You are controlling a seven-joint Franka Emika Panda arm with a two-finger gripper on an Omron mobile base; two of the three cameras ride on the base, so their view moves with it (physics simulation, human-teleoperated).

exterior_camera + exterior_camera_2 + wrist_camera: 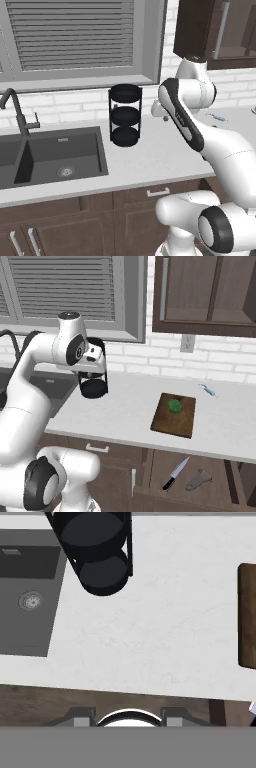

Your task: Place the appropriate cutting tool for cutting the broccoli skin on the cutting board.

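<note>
on the cutting board (173, 417) sits the broccoli (175, 405); gripper (98, 360) above counter, finger spread unclear

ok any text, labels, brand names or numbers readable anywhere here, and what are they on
None: no words, numbers or brand marks can be read in any view.
The cutting board, broccoli, black three-tier rack and upper cabinet doors are all plain.
The wall outlet and sink drain are too small and blurred to tell.

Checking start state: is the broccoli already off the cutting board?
No, the broccoli lies on the cutting board in the right base view.
</note>
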